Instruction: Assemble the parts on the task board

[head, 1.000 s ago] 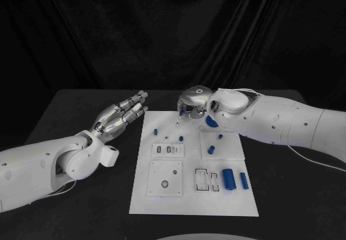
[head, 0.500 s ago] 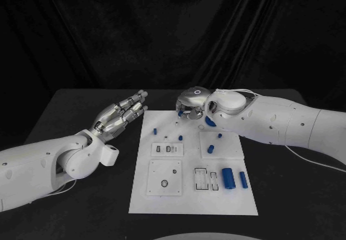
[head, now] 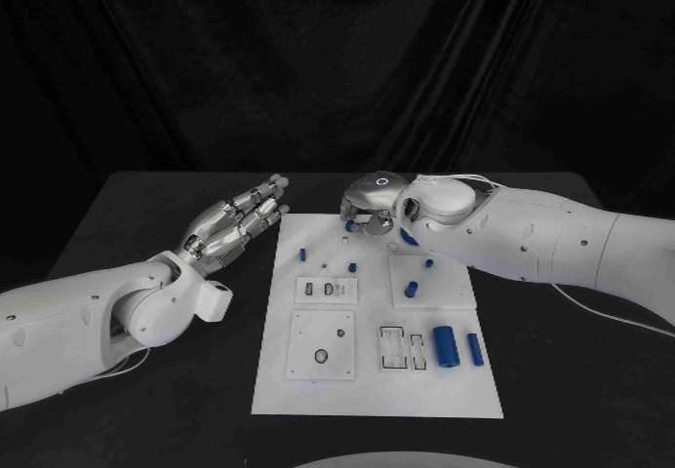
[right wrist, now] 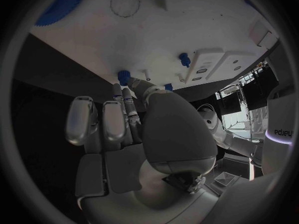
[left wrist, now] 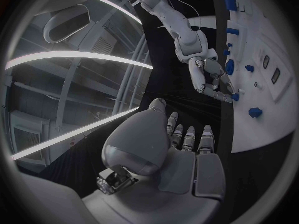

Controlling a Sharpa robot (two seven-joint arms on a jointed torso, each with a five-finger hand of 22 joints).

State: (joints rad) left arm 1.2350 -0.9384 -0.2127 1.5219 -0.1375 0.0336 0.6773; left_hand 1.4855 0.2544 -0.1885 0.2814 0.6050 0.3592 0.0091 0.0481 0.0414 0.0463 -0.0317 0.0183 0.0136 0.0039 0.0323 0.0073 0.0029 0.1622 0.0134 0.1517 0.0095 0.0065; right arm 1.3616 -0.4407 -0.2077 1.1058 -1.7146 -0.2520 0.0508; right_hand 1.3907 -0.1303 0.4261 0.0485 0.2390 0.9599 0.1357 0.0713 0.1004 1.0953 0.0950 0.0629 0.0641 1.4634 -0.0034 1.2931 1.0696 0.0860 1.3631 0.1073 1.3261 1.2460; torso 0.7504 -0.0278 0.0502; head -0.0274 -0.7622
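The silver right hand (head: 373, 203) is hovering curled over the white flat task board (head: 377, 390)'s far edge, grasp unclear, small blue pegs (head: 302, 256) lying just nearward of its fingers, while the open left hand (head: 236, 226) is waiting beside the board's left edge.

Head view: looks down from above and in front of the black table (head: 155, 195); the white board (head: 377, 390) lies in the middle, running from 6 o'clock toward 12 o'clock. The left arm enters from 8 o'clock, the right arm from 3 o'clock.
Left wrist view: sits close behind the left hand (left wrist: 177, 149) and faces along its fingers, toward the board (left wrist: 274, 50) and the right hand (left wrist: 215, 82).
Right wrist view: sits close behind the right hand (right wrist: 134, 129) and faces the board (right wrist: 187, 25) from very near.
Shared: all three views show the far end of the board with small blue pieces (head: 302, 255).
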